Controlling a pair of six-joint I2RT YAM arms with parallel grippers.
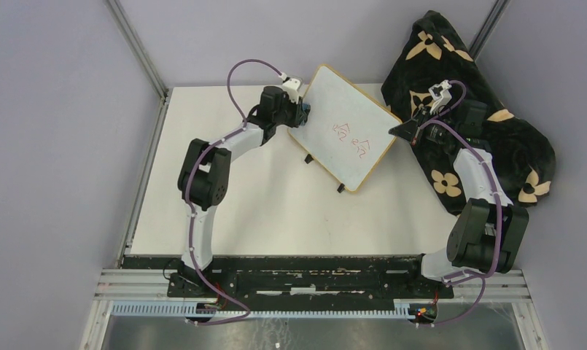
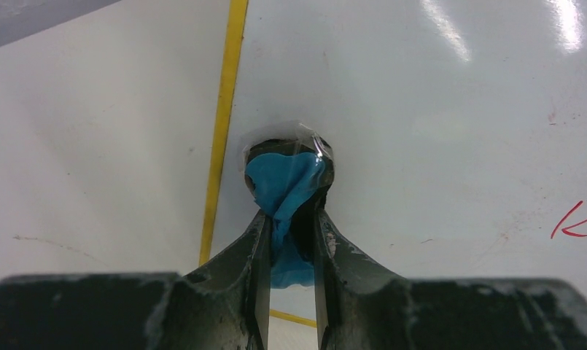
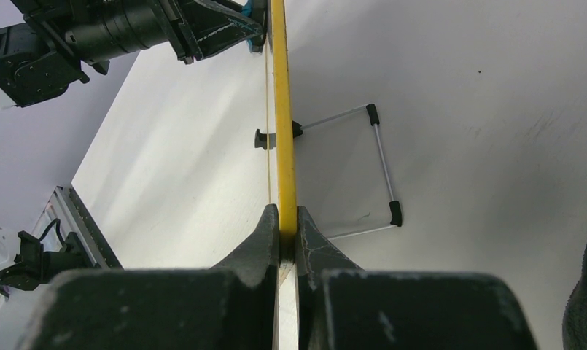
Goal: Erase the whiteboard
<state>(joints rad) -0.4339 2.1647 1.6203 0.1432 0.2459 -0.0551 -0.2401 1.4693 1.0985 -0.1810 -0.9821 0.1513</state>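
Placed at about 1 o'clock from the middle of the table [image 1: 275, 211] in the overhead view: the whiteboard [image 1: 334, 102], turned cornerwise, with a light-wood frame all round. Near its middle, slightly toward 5 o'clock, two small groups of red marks [image 1: 352, 140]. Along its 7 o'clock edge, two black feet [image 1: 307, 158] poking out over the table. Cannot tell from above whether it lies flat or tilted.

Pinched at the 3 o'clock corner by the right gripper [image 1: 405, 131]. In the right wrist view, both fingers [image 3: 265, 233] pressed tight onto the thin frame edge, seen end-on as a yellow line running toward 12 o'clock. On the 3 o'clock side of that line, a thin wire stand [image 3: 381, 157] with black ends.

At the board's 10 o'clock edge, the left gripper [image 1: 305, 109], fingers clamped on a small blue eraser [image 2: 284, 186]. In the left wrist view, eraser squeezed and creased between the fingertips, sitting just inside the frame at the white face. Contact with that face not clear. At 3 o'clock of that view, one stroke of the red writing, well apart from the eraser.

Beyond the board at 3 o'clock, heaped at the table's far right corner: a black blanket [image 1: 527, 149] with tan flower shapes.
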